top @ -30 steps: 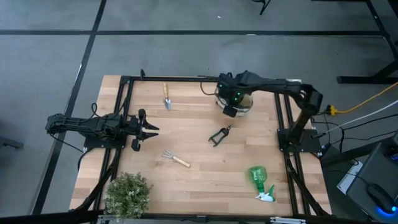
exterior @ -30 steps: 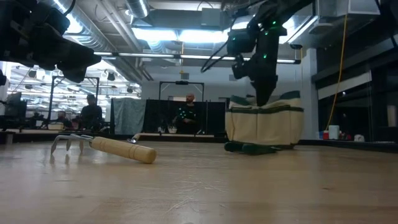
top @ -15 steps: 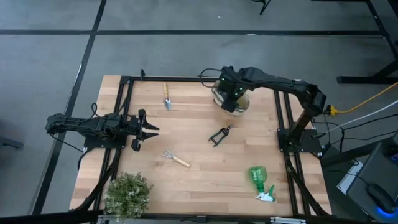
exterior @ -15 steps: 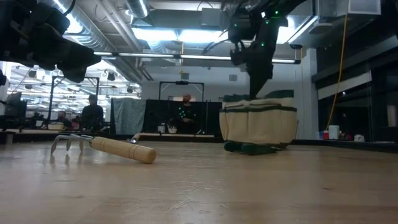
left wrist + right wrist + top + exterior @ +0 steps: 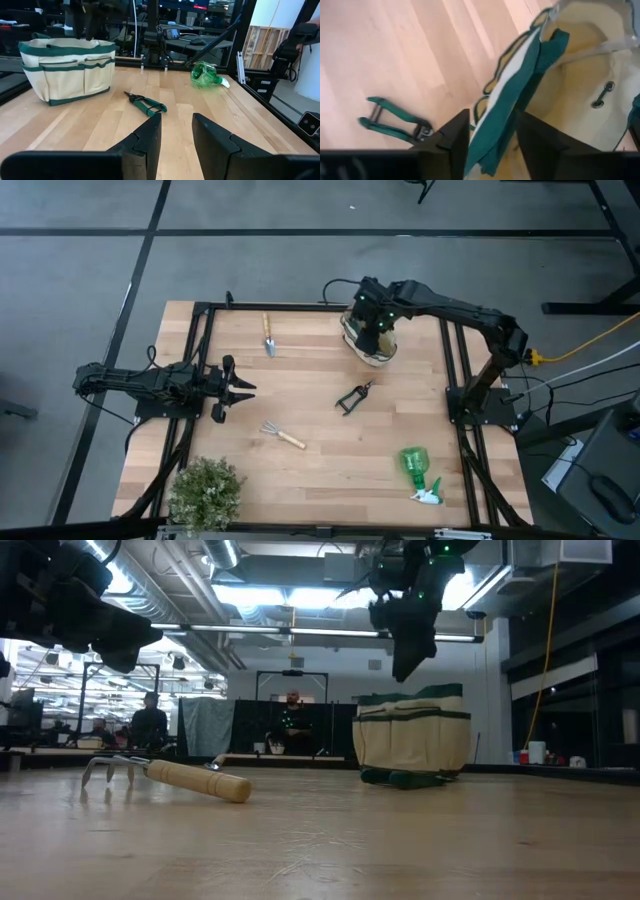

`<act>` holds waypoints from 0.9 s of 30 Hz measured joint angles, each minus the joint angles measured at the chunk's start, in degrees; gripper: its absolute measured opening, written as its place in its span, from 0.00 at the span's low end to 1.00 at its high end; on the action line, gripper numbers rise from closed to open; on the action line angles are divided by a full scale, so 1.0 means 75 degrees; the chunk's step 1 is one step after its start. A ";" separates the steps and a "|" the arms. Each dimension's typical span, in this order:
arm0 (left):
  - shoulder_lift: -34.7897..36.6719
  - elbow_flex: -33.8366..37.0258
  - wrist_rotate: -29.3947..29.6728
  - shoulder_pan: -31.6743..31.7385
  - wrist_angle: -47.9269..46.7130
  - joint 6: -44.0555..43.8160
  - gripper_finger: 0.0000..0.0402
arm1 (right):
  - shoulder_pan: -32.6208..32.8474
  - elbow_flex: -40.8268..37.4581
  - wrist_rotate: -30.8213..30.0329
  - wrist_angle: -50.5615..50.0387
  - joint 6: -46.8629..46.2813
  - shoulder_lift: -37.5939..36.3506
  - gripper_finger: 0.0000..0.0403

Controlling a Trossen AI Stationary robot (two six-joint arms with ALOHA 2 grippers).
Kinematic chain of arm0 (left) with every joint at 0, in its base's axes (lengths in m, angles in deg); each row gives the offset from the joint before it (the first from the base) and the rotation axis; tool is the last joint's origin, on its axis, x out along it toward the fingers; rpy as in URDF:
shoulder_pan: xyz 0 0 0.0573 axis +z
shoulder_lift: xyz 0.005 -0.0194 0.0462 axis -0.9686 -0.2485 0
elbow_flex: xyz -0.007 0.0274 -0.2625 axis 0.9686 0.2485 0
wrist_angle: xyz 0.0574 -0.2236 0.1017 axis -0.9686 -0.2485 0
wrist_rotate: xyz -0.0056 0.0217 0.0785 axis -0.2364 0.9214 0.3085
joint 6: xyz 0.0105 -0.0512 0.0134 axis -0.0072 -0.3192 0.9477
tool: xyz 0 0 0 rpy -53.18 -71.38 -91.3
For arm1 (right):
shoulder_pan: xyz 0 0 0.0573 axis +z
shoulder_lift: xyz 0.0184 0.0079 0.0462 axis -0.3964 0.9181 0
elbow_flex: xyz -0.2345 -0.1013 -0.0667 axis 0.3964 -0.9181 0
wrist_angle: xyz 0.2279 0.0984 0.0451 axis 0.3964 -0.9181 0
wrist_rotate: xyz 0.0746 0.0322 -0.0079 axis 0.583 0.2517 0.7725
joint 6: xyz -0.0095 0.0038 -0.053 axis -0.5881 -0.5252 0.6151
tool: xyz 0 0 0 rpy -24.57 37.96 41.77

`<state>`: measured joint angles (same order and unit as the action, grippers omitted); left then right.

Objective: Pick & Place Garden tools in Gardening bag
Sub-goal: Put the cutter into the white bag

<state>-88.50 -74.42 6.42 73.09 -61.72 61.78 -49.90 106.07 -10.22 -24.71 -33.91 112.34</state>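
Bag [image 5: 369, 344] sits at the far edge of the tabletop [image 5: 320, 450], soft fabric that would sag and fold if pinched, so it likely needs its rim held to keep the mouth open. The right gripper [image 5: 490, 135] hangs over that rim, jaws spread with a green strap between them, not clamped as far as can be seen. All four tools lie outside the bag. The shears [image 5: 353, 396], just in front of it, are light, stiff and thin; a grip across the green handles looks safest. The trowel [image 5: 268, 335] and rake [image 5: 282, 435] have round wooden handles that give the firmest hold, though they may roll. The spray bottle [image 5: 417, 467], well apart near the front, is smooth plastic and probably slippery; its body suits the jaws best. The left gripper [image 5: 240, 387] waits at the left side, jaws spread, empty.
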 joint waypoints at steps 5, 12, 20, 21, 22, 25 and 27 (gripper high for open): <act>0.0000 -0.0001 -0.0002 0.0001 -0.0002 0.0001 0.26 | 0.0030 0.0528 0.0307 -0.0475 -0.0005 0.0000 0.51; 0.0000 0.0002 -0.0002 0.0002 -0.0002 0.0001 0.26 | 0.0451 0.0766 0.0335 -0.0656 0.0017 -0.0061 0.52; 0.0000 0.0002 -0.0002 -0.0001 -0.0002 -0.0002 0.26 | 0.1265 0.0766 0.0334 -0.0697 0.0326 -0.0058 0.51; 0.0000 -0.0001 -0.0002 0.0002 -0.0002 0.0001 0.26 | 0.1375 0.0765 0.0333 -0.0683 0.0386 -0.0059 0.51; 0.0000 0.0000 -0.0002 0.0002 -0.0002 0.0001 0.26 | 0.1490 0.0767 0.0331 -0.0685 0.0464 -0.0058 0.51; 0.0000 0.0002 -0.0002 0.0002 -0.0002 0.0001 0.26 | 0.1807 0.0766 0.0331 -0.0681 0.0654 -0.0059 0.51; 0.0000 0.0001 -0.0002 0.0001 -0.0002 0.0001 0.26 | 0.2008 0.0765 0.0333 -0.0681 0.0769 -0.0058 0.51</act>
<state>-88.50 -74.42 6.41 73.10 -61.73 61.78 -34.84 111.80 -7.72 -29.82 -28.15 111.90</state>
